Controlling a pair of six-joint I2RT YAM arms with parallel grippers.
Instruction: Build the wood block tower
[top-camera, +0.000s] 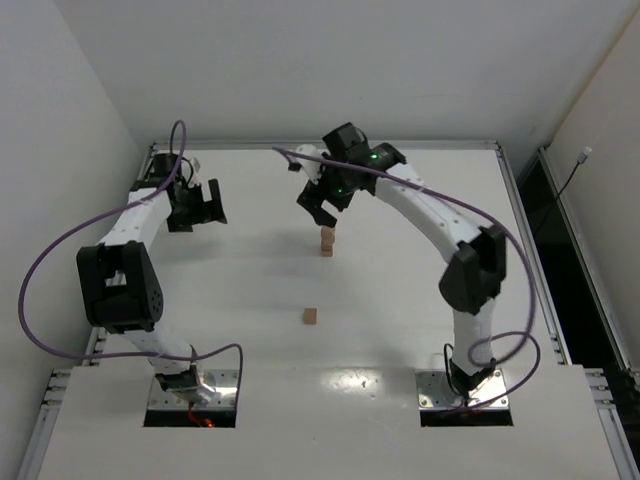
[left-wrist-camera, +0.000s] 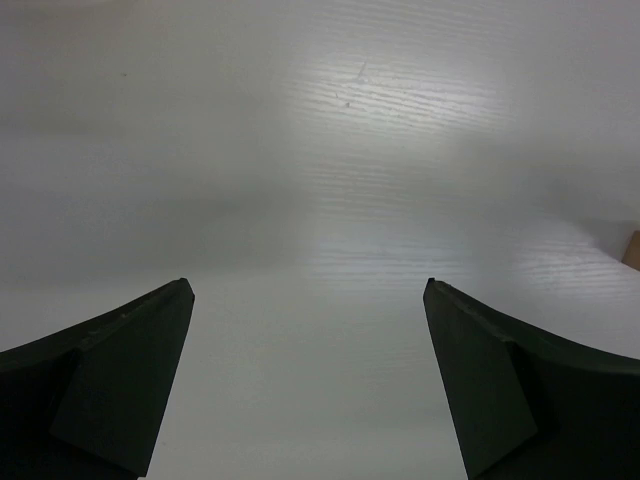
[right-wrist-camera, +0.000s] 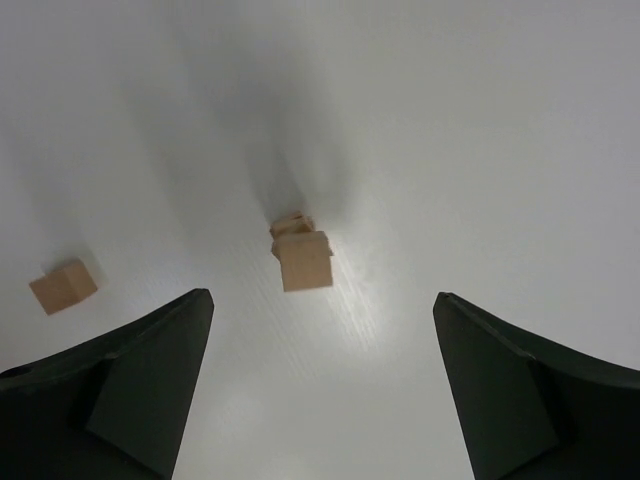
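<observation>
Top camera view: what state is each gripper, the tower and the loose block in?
left gripper: open, empty, over the table.
right gripper: open, empty, above the tower.
tower: upright, ungripped.
loose block: flat on the table, apart from the tower.

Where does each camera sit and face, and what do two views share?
Top external: above, behind the arm bases, looking down on the table; left hand and right hand show.
Left wrist: on the left arm, facing the table; own fingers show.
Right wrist: above the tower, looking down; own fingers show.
Shared: top external and right wrist both show the tower and loose block.
</observation>
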